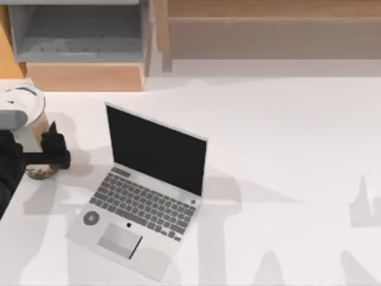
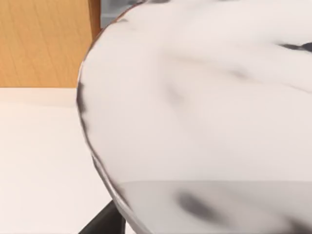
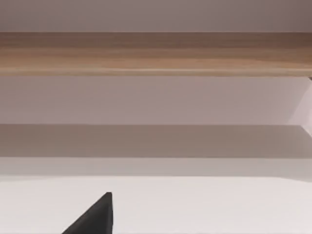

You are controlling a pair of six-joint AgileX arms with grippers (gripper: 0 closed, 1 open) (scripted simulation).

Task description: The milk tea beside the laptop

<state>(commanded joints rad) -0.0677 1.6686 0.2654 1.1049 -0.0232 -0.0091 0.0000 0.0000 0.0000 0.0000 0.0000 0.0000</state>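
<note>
The milk tea [image 1: 37,130] stands at the table's far left, its white lid [image 1: 24,102] nearest the top camera and dark pearls at its base [image 1: 40,171]. My left gripper [image 1: 43,155] is shut around the cup's lower body, with one black finger [image 1: 55,142] on the laptop side. The left wrist view has the lid [image 2: 195,107] very close, with a dark finger [image 2: 105,222] under its rim. The open silver laptop [image 1: 140,202] lies just right of the cup, a gap between them. A dark piece of my right gripper [image 3: 95,217] hangs over the bare tabletop.
A grey open cubby [image 1: 77,30] on a wooden block [image 1: 83,76] stands behind the cup at the back left. A long wooden shelf [image 1: 268,24] runs along the back right. The white table [image 1: 286,155] stretches out to the right of the laptop.
</note>
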